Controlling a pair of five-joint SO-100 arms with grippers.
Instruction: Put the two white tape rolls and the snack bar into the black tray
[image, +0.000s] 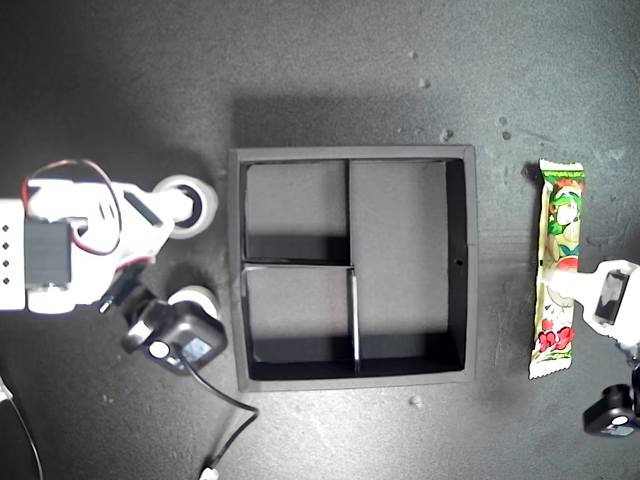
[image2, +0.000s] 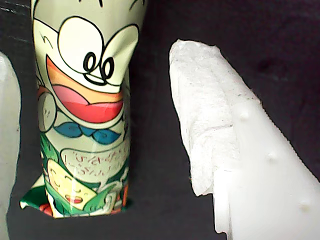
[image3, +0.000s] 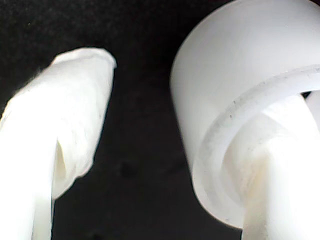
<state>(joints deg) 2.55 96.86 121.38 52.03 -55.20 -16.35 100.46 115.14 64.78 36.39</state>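
The snack bar (image: 558, 270) lay on the dark tabletop (image: 330, 70) beyond the black tray (image: 470, 270), straddled by the spread jaws of my first gripper (image2: 100, 150); its slick, light, crushable wrapper was judged best pinched mid-length. At my second gripper (image3: 140, 130), parted, one finger was threaded through a stiff, light white tape roll (image3: 235, 85).

surface: dark mat (image: 330, 60) | on it: black tray (image: 471, 265), 2 white tape rolls (image: 190, 204), snack bar (image: 558, 270)
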